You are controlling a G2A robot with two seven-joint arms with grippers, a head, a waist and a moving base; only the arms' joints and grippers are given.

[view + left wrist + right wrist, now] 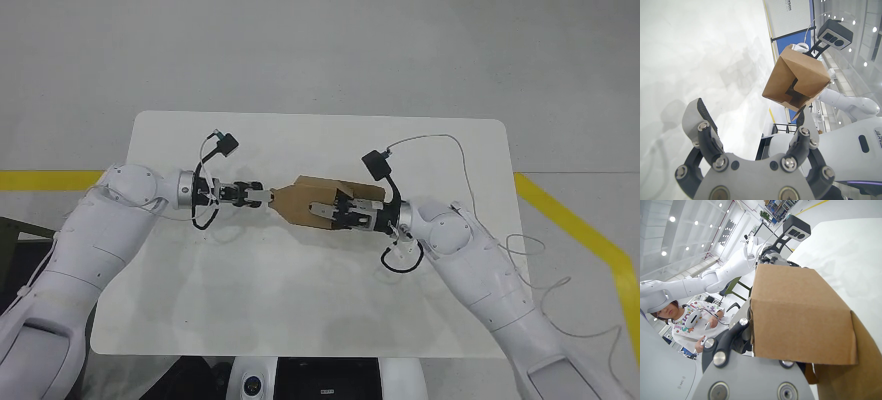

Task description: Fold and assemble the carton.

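Holding a brown carton (312, 196) over the middle of the surface (300, 310), the right jaws are clamped on its wall. The left jaws stand apart at its half-locked end flaps (791, 89); a skewed push could pop them open.

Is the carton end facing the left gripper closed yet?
Not fully. Some of the carton's flaps are folded in, but a dark gap shows between them.

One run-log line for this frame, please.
carton: end flaps partly folded | right gripper: shut on carton | left gripper: open, fingertip at loose flap
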